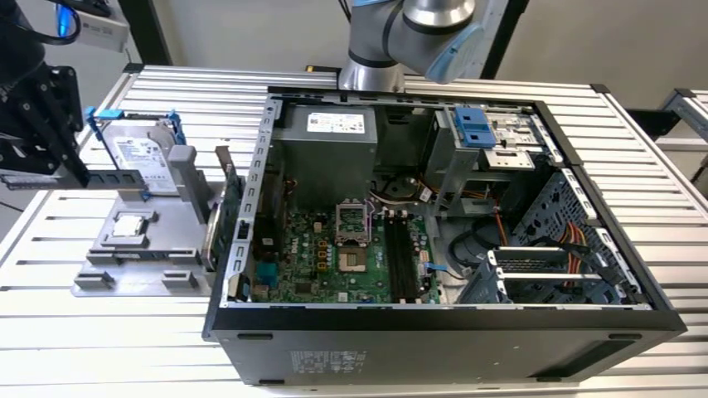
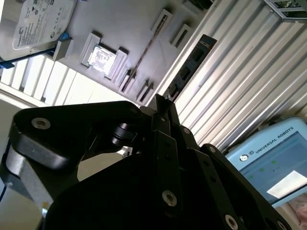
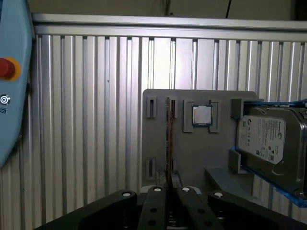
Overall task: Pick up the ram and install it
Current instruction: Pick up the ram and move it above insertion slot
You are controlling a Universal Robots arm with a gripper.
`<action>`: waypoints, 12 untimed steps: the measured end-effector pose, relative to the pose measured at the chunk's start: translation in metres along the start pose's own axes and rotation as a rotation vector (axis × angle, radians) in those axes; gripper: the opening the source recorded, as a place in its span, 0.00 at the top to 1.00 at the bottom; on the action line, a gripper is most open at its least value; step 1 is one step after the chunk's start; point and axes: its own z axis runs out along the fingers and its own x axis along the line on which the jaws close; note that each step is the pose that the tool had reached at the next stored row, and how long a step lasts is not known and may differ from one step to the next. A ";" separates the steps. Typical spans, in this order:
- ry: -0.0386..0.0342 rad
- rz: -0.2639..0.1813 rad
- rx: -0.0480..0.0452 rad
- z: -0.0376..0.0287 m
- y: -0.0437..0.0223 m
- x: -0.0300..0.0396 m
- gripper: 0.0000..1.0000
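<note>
My fingers (image 2: 164, 127) are pressed onto the ram (image 2: 192, 67) near its middle, pinching it by its flat faces as far as I can judge. In the first wrist view the stick shows edge-on, a thin line running straight out from between the tips. In the second wrist view its dark face with the row of chips runs away from them, and its long axis lies level, crosswise to the fingers. In the exterior view they hang at the far left of the frame, above the ribbed aluminium surface (image 1: 89, 348) and up-left of the grey holder plate (image 1: 122, 274). That plate carries the processor chip (image 1: 131, 225) and the hard drive (image 1: 144, 153) in its blue caddy. I judge the ram to be in the air, off the holder. The long black memory slots (image 1: 400, 257) lie well apart toward the exterior view's right, on the motherboard (image 1: 315, 269) inside the open computer case (image 1: 443, 323), running from frame top toward bottom. Between stand the holder, a green card (image 1: 219, 225) on edge and the case's left wall. Above the slots I see open room.
</note>
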 end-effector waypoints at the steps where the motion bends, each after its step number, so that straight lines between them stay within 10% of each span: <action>1: 0.0000 0.000 0.0001 -0.0010 0.0000 0.0000 1.00; 12: 0.0000 -0.001 0.0000 -0.0029 0.0000 -0.0001 1.00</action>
